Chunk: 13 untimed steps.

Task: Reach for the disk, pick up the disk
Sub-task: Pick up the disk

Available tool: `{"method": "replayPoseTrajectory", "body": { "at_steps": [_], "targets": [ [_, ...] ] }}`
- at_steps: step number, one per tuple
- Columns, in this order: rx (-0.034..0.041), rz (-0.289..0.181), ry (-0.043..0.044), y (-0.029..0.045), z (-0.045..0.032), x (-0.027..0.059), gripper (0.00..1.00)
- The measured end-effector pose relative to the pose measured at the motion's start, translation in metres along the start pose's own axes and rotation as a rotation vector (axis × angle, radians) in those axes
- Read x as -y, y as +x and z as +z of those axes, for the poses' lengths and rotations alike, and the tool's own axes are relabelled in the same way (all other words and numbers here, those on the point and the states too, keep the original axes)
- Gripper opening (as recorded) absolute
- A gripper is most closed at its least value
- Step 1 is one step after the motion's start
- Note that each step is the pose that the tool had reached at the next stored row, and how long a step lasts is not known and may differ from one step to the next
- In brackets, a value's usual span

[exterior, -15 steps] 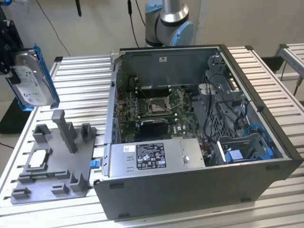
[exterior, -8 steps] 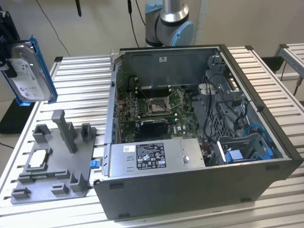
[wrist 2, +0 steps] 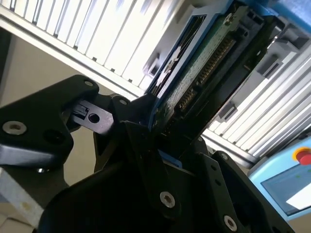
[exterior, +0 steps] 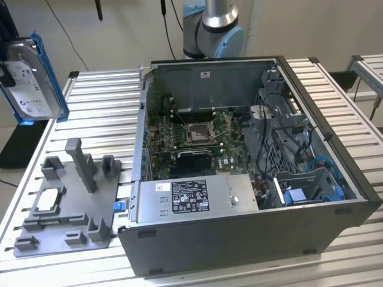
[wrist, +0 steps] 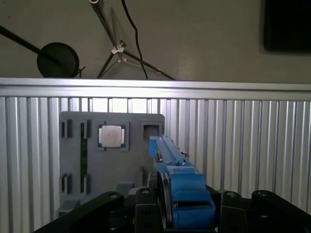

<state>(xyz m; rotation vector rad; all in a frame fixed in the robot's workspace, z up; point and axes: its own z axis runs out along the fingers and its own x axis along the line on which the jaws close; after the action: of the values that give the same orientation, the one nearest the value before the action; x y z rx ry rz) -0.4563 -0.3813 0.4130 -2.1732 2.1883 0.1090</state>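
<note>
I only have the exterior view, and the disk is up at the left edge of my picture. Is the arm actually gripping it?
Observer: Yes. In the first wrist view the disk sits edge-on, clamped between the black jaws.
Operator: Which face is turned away from me?
Observer: The circuit side; the second wrist view shows its row of connector pins.
Operator: Anything else around that I miss?
Observer: A light blue panel with a red button, in the second wrist view.
</note>
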Motion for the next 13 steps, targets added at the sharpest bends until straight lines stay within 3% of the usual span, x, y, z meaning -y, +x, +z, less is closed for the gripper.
{"method": "replayPoseTrajectory", "body": {
  "at_steps": [13],
  "targets": [
    [0.0, -0.002, -0.0002, -0.0032, -0.0358, -0.0004, 0.0]
  ]
}}
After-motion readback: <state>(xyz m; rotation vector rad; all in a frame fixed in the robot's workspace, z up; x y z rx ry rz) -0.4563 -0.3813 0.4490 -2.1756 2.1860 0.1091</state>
